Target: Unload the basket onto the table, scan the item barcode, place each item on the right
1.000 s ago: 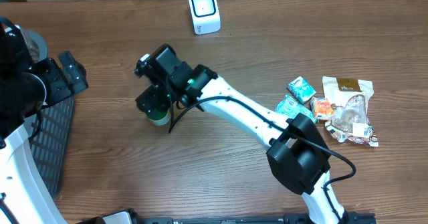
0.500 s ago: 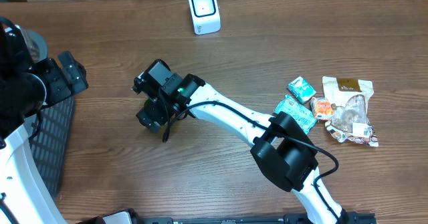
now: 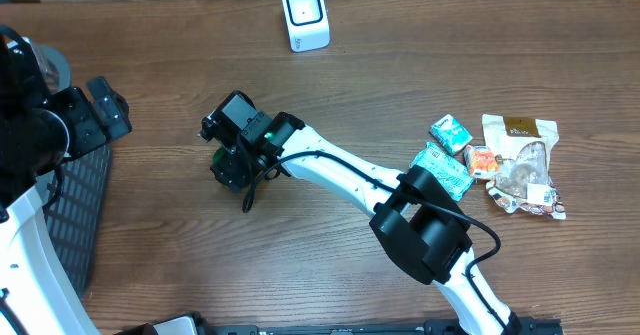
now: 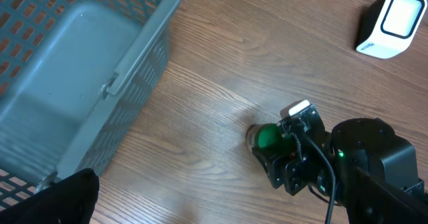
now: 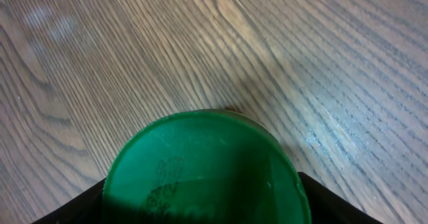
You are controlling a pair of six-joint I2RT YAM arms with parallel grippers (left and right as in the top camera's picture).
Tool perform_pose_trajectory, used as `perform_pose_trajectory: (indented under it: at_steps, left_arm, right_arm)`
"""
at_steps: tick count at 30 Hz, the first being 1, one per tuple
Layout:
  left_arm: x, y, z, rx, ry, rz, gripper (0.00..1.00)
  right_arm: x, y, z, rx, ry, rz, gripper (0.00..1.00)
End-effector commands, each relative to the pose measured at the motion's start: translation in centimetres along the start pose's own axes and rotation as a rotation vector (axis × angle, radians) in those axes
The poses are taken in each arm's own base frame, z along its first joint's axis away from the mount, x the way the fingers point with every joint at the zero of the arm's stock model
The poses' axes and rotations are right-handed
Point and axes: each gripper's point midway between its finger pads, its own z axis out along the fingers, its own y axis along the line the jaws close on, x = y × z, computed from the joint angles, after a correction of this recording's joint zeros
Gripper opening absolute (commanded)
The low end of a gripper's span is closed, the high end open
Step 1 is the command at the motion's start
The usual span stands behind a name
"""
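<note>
A green-lidded container (image 4: 267,137) sits on the wooden bench (image 3: 400,85), left of centre, well apart from the white scanner (image 3: 305,15) at the far edge. The right gripper (image 3: 228,167) is low over it, its jaws flanking the lid; whether they pinch it cannot be told. The left gripper (image 3: 112,107) hangs near a grey basket (image 4: 144,70) at the left edge, jaws spread and empty.

A wooden table (image 3: 300,265) carries everything. At the table's left edge stands a grey plastic mesh basket (image 4: 80,70). Near the table's right edge lies a cluster of snack packets: two teal packets (image 3: 450,132), a small orange packet (image 3: 482,161), a tan pouch with a brown label (image 3: 518,130), and a clear bag of snacks (image 3: 525,180), all touching or overlapping.
</note>
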Motion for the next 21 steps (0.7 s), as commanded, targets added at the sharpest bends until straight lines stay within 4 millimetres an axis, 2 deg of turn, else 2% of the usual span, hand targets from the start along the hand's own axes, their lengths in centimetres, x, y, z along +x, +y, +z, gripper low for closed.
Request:
perform_pose_trajectory:
  at_steps: [1,4,7,13,18,21]
  left_arm:
    - [-0.1,0.0,0.0,0.003,-0.003,0.016,1.0]
    - [-0.1,0.0,0.0,0.003,-0.003,0.016,1.0]
    - [-0.1,0.0,0.0,0.003,-0.003,0.016,1.0]
    - [-0.1,0.0,0.0,0.003,-0.003,0.016,1.0]
    - [-0.1,0.0,0.0,0.003,-0.003,0.016,1.0]
    - [-0.1,0.0,0.0,0.003,-0.003,0.016,1.0]
  right_arm:
    - [0.7,-0.2,0.5,0.004,0.024,0.005,0.73]
    - [0.9,-0.2,0.5,0.004,0.031,0.007,0.73]
    - [0.8,-0.4,-0.4,0.007,0.035,0.013,0.74]
    - [1.1,-0.4,-4.9,0.01,0.057,-0.053,0.73]
    - [3.7,-0.1,-8.7,0.001,0.161,-0.176,0.72]
    - [6.2,-0.3,-9.7,-0.002,0.263,-0.241,0.73]
